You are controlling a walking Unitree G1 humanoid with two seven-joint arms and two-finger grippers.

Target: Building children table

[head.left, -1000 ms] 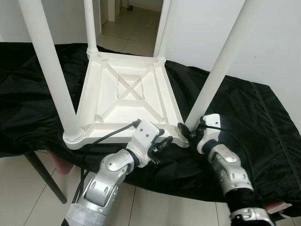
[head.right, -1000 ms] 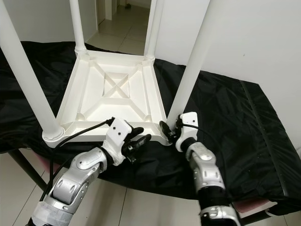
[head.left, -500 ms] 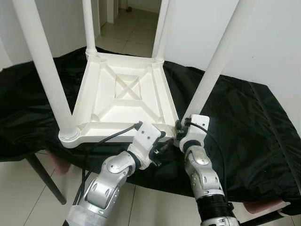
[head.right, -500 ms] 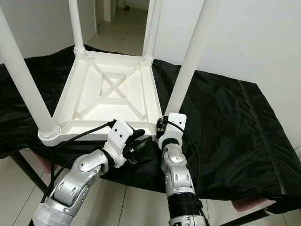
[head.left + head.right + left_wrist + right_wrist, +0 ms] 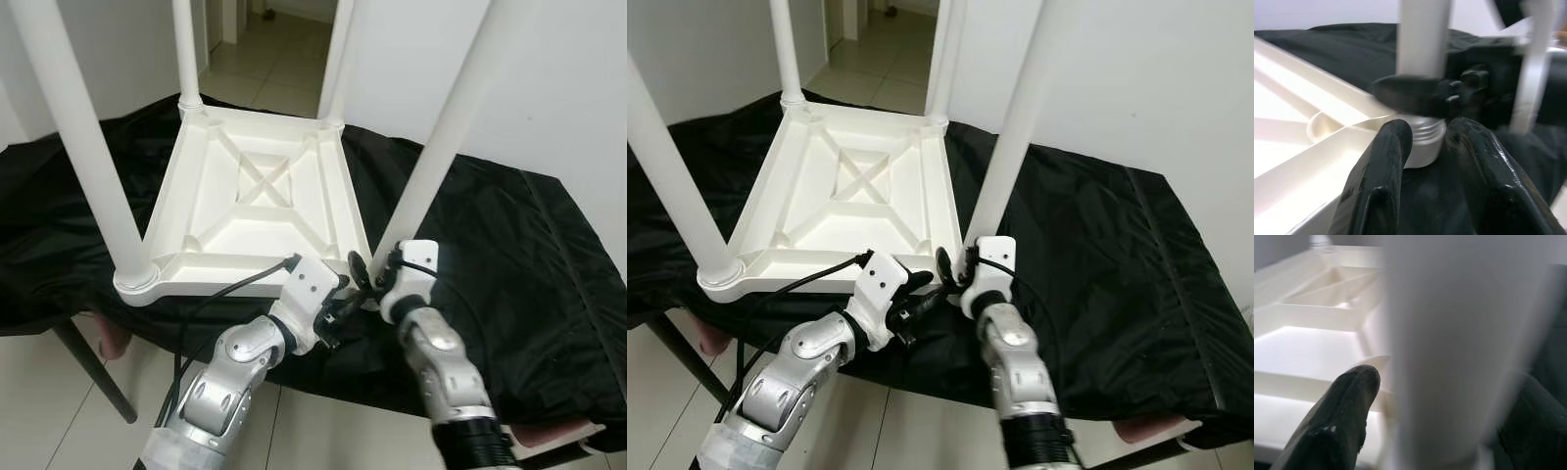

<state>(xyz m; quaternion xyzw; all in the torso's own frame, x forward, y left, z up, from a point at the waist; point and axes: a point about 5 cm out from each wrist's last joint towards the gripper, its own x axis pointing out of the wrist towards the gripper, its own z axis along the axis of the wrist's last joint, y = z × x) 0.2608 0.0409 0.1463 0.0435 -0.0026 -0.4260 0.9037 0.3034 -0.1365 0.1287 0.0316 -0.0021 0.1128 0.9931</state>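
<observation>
The white children's table (image 5: pixel 257 201) lies upside down on a worktop (image 5: pixel 549 264) draped in black cloth, its ribbed underside up and four legs rising from the corners. Work centres on the near right leg (image 5: pixel 431 157), which leans a little to the right at its socket.

Compared with half a second ago, the right arm has swung back out to the right: its forearm then stood almost straight up below the corner, and now slants in from the lower right, as it did a second ago. The right end effector (image 5: pixel 370 277) remains at the foot of the leg; in the right wrist view the leg (image 5: pixel 1449 352) stands between the two black fingers (image 5: pixel 1337 421), so they are spread around it, closely enough to look like a grip. This back-and-forth swing suggests the leg is being turned into its socket in strokes.

The left end effector (image 5: pixel 338 305) has barely shifted. It sits just near of the same corner, its fingers (image 5: pixel 1376 186) narrowly apart and holding nothing, aimed at the threaded collar (image 5: pixel 1422 132) at the leg's base.

With all four legs standing, assembly seems nearly complete; this last leg likely needs tightening until it stands straight.
</observation>
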